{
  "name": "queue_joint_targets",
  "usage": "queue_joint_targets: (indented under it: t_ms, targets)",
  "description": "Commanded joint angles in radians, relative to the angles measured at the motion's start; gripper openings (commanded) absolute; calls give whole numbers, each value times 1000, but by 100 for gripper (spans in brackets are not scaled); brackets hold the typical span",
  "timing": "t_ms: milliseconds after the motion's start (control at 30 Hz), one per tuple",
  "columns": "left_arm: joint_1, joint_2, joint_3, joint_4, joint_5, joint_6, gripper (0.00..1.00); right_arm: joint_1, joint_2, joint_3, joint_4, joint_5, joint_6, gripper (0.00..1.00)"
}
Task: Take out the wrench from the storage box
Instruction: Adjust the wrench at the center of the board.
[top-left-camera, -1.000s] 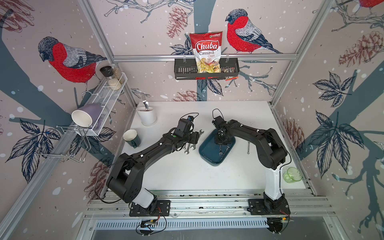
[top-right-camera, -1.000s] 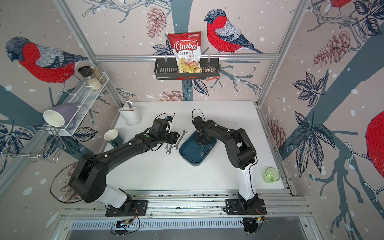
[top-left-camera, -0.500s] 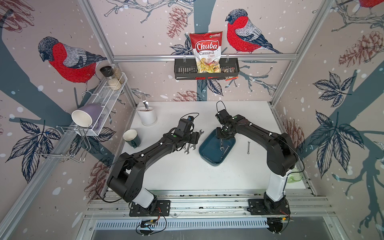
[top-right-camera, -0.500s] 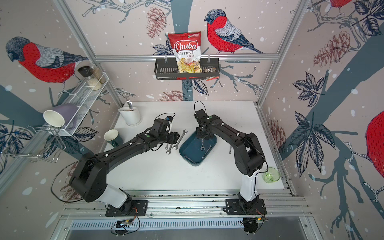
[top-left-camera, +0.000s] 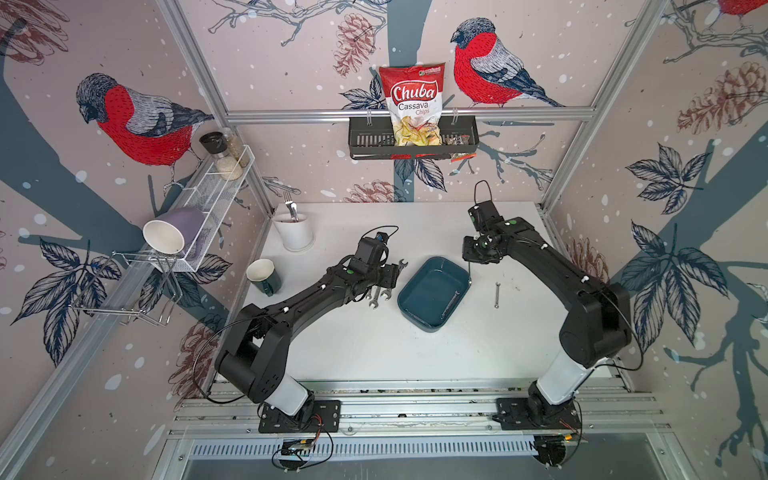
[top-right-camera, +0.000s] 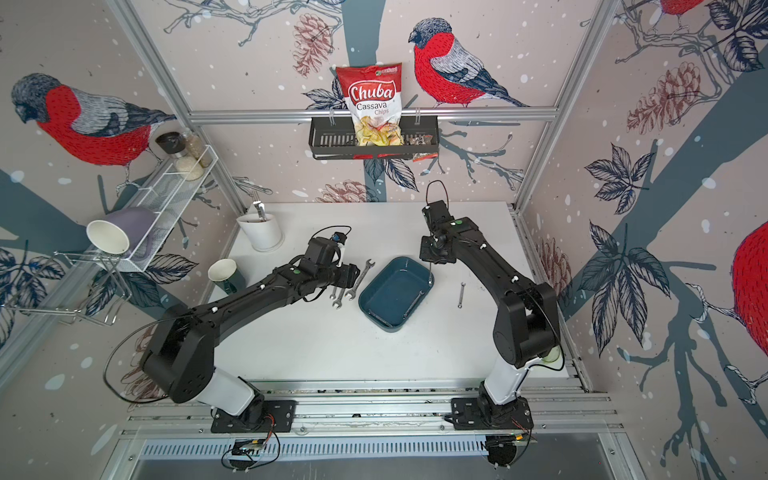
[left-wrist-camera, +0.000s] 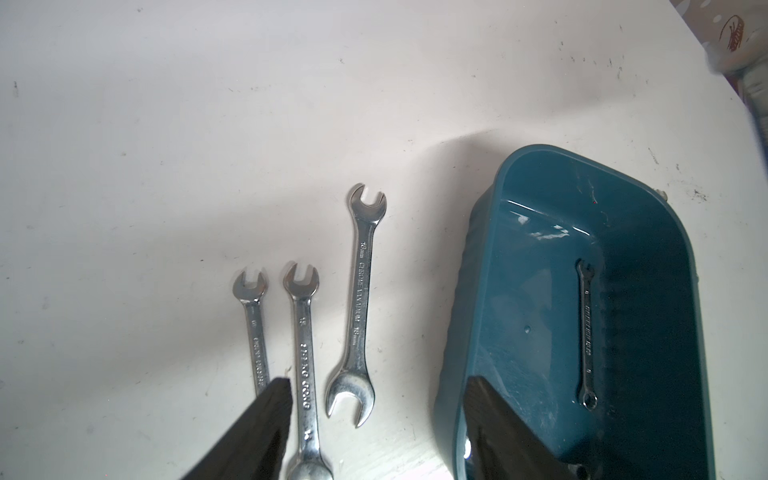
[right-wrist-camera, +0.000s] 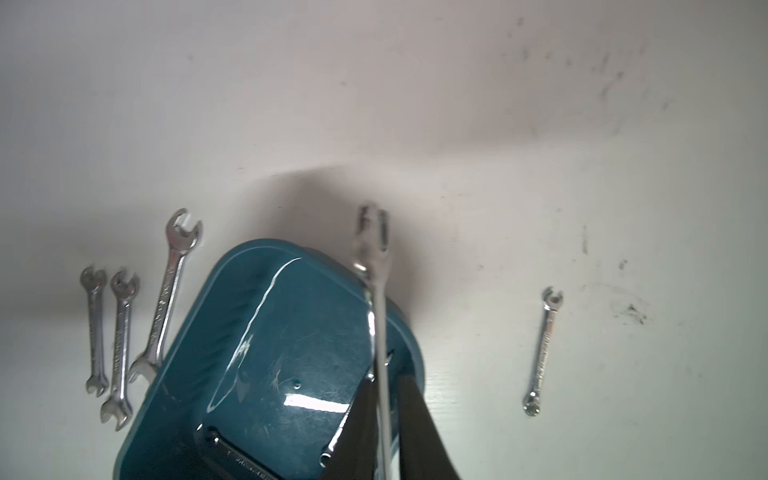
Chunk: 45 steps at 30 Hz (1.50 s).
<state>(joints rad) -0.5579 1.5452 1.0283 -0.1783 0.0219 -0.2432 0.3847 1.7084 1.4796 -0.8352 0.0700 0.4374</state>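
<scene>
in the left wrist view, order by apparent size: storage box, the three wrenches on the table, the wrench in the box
1. storage box
2. wrench nearest the box
3. middle wrench, cut off by the frame: may match it
4. outer wrench, end hidden behind the left gripper
5. wrench in the box, thinnest

Black left arm (top-left-camera: 307, 299) and right arm (top-left-camera: 552, 270) share white base links, green dots, looping cables

storage box (top-left-camera: 424, 286) | three wrenches (left-wrist-camera: 304, 332) just left | lone wrench (top-left-camera: 496, 294) right | another wrench (top-left-camera: 450, 303) inside
</scene>
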Motion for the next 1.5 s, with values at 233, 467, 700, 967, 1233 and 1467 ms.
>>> queue_joint_targets:
  t_ms: [233, 467, 700, 967, 1233, 1467]
  targets:
    - [1, 1, 12, -9, -2, 0, 71, -162, 32, -138, 121, -83, -115, 6]
    - [2, 19, 19, -12, 2, -4, 71, -199, 103, -142, 170, -103, -130, 8]
    - [0, 24, 28, -19, 1, -5, 71, -206, 180, -134, 197, -108, -78, 24]
    - [0, 21, 29, -22, -2, -7, 71, -204, 260, -95, 195, -68, -15, 44]
    - [0, 13, 27, -26, -13, -6, 71, -199, 292, -81, 191, -50, -9, 47]
    - [1, 9, 30, -28, -14, -5, 71, -198, 319, -74, 184, -40, -19, 46]
